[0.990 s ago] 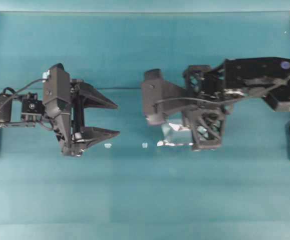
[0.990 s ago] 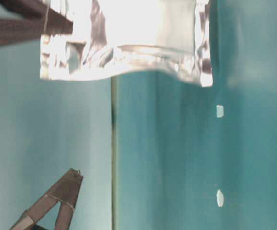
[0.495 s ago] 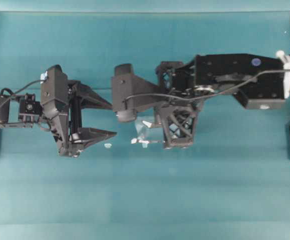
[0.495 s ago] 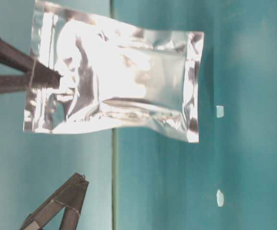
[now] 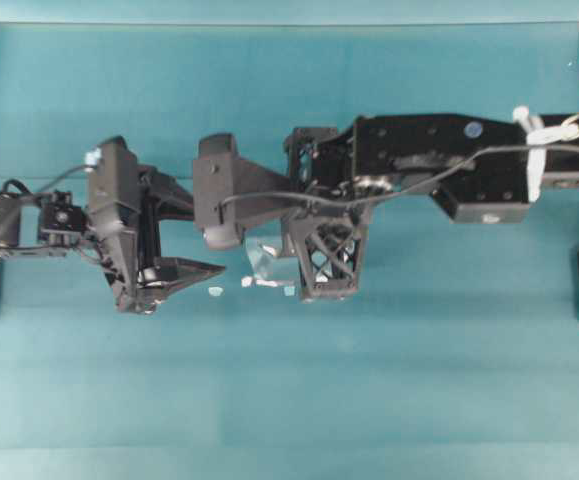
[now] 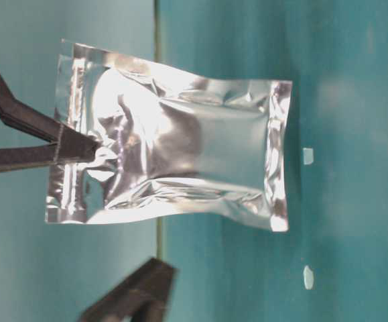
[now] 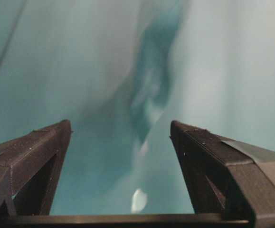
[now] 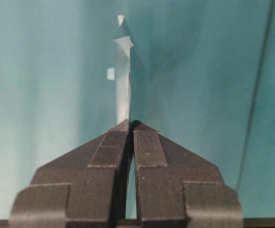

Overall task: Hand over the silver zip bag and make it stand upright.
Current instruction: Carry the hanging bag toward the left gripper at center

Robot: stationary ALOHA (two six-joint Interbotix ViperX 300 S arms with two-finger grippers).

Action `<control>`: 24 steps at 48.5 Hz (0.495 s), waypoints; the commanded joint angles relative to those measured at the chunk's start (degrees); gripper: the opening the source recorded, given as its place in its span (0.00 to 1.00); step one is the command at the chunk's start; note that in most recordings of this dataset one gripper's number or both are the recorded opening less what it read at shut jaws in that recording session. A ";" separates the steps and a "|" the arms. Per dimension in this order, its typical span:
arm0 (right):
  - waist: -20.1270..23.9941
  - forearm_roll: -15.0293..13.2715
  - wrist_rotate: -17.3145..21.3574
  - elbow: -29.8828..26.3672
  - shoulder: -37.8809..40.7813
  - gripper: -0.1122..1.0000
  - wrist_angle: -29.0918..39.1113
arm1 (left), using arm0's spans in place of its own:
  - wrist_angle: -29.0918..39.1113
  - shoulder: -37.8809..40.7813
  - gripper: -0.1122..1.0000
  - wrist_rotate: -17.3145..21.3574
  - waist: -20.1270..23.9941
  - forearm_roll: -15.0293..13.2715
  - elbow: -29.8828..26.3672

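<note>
While the right hand (image 8: pixel 130 124) is pinching the silver zip bag (image 6: pixel 173 164) by its edge above the table (image 5: pixel 369 400), probably for transfer, the left hand (image 5: pixel 194 240) is waiting spread wide, empty, just left.

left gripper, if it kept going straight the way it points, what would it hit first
Most likely the silver zip bag, pinched in the shut right gripper. The open left gripper points right toward it, though heights are hard to compare.

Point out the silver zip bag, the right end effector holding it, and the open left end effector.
silver zip bag (image 6: pixel 180 168): table-level view, on its crinkled middle panel.
right end effector (image 8: pixel 130 126): right wrist view, where the closed fingertips pinch the bag's edge.
left end effector (image 7: pixel 120 130): left wrist view, in the gap between its spread fingertips.
</note>
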 commanded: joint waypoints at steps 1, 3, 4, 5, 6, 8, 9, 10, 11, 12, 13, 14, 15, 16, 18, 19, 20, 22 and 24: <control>0.35 -0.09 -0.18 -1.05 -0.44 0.12 -0.26 | -2.99 1.41 0.92 -0.09 0.00 0.09 -0.35; 0.44 -0.09 -0.18 -1.05 -0.26 0.12 -0.26 | -4.13 2.02 0.92 -0.09 0.00 0.00 -0.44; 0.44 -0.09 -0.18 -1.05 -0.35 0.12 -0.26 | -4.75 2.29 0.92 -0.09 0.00 0.00 -0.53; 0.35 -0.09 -0.09 -0.97 -0.18 0.12 -0.26 | -5.36 2.55 0.92 -0.09 -0.09 0.00 -0.53; 0.44 -0.09 0.00 -0.97 -0.18 0.12 -0.26 | -5.89 2.81 0.92 -0.09 0.00 0.00 -0.62; 0.35 -0.09 0.09 -0.97 -0.18 0.12 -0.35 | -6.94 3.34 0.92 -0.09 0.00 0.00 -0.79; 0.44 -0.09 0.09 -1.05 -0.09 0.12 -0.35 | -7.38 3.69 0.92 -0.18 0.00 0.09 -0.79; 0.44 0.00 0.18 -0.97 -0.09 0.12 -0.44 | -7.91 4.22 0.92 -0.26 0.00 0.00 -0.88; 0.44 0.00 0.18 -1.05 -0.09 0.12 -0.44 | -8.17 4.57 0.92 -0.26 -0.09 0.09 -1.05; 0.44 -0.09 0.26 -0.97 0.00 0.12 -0.53 | -8.53 4.92 0.92 -0.44 -0.18 0.00 -1.14; 0.53 -0.09 0.18 -1.05 0.00 0.12 -0.44 | -8.79 5.27 0.92 -0.62 -0.18 0.00 -1.23; 0.53 -0.09 0.18 -0.97 0.00 0.12 -0.44 | -8.96 5.71 0.92 -0.88 -0.26 0.09 -1.32; 0.44 -0.09 0.26 -1.05 0.00 0.12 -0.44 | -9.14 6.06 0.92 -1.14 -0.35 0.00 -1.32; 0.53 -0.09 0.26 -1.05 0.09 0.12 -0.44 | -9.40 6.50 0.92 -1.41 -0.35 0.09 -1.32; 0.53 0.00 0.26 -0.97 0.18 0.12 -0.53 | -9.93 7.38 0.92 -2.11 -0.44 0.00 -1.32; 0.53 -0.09 0.26 -0.97 0.18 0.12 -0.53 | -10.37 7.91 0.92 -2.46 -0.53 0.09 -1.23; 0.53 -0.09 0.26 -0.97 0.26 0.12 -0.53 | -10.81 8.35 0.92 -2.81 -0.70 0.00 -1.23; 0.53 -0.09 0.26 -0.97 0.44 0.12 -0.53 | -11.87 9.14 0.92 -3.52 -0.97 0.09 -1.23; 0.53 0.00 0.26 -1.05 0.53 0.12 -0.53 | -13.01 9.84 0.92 -4.22 -1.49 0.00 -1.23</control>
